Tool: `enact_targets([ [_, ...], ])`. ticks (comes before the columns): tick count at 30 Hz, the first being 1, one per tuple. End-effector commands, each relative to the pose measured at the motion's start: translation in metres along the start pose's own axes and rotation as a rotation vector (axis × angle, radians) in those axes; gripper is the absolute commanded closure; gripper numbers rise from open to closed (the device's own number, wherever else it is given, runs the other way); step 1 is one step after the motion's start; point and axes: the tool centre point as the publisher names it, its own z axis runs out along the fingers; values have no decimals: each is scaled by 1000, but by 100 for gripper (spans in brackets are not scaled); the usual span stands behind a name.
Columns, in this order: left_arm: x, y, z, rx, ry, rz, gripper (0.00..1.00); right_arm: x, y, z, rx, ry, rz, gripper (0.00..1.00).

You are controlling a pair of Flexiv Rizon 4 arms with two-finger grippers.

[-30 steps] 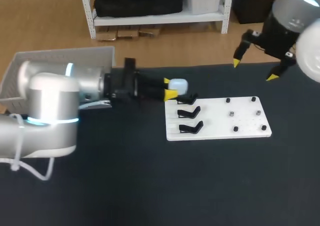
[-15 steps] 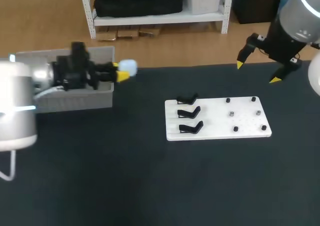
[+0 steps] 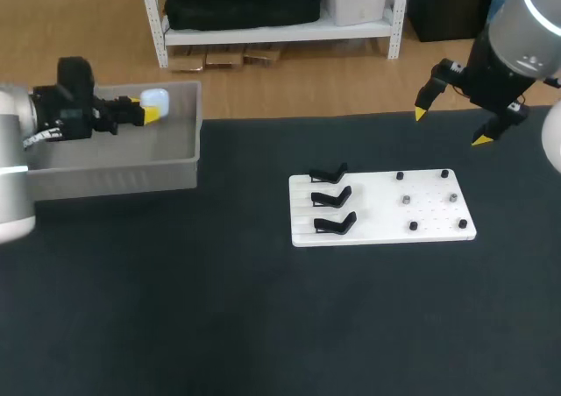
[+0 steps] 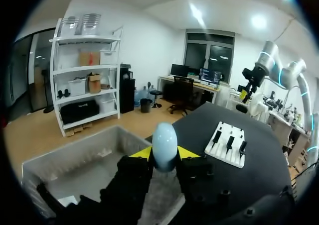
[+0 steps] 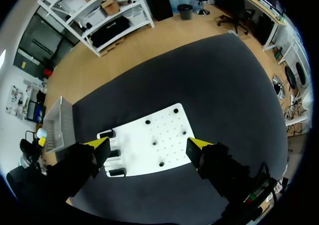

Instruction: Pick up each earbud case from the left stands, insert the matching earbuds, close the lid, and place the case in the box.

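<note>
Left wrist view: fingers [image 4: 141, 153] pinch a smooth, egg-shaped case [image 4: 164, 144].

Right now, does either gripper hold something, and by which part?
The left gripper is shut on the earbud case, pinching its lower sides, over the box. The right gripper is open and empty.

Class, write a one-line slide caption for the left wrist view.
Left gripper shut on a pale blue earbud case, held over the grey box, with the white stand board beyond.
</note>
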Motion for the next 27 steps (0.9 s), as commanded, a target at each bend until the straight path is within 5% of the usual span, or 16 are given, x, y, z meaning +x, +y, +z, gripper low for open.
enact_targets([
  [1, 6, 27, 22, 17, 15, -2, 100, 4, -2, -1, 0, -16, 3, 0],
  [8, 5, 42, 24, -2, 25, 15, 100, 4, -2, -1, 0, -16, 3, 0],
  [9, 5, 42, 24, -3, 28, 20, 68, 4, -2, -1, 0, -16, 3, 0],
  [10, 5, 42, 23, -4, 30, 23, 22, 4, -2, -1, 0, -16, 3, 0],
  [11, 4, 41, 21, -5, 21, 35, 0, 4, -2, -1, 0, -16, 3, 0],
  [20, -20, 8, -2, -11, -47, 101, 0, 4, -2, -1, 0, -16, 3, 0],
  [27, -20, 8, -2, -11, -47, 101, 0, 4, -2, -1, 0, -16, 3, 0],
])
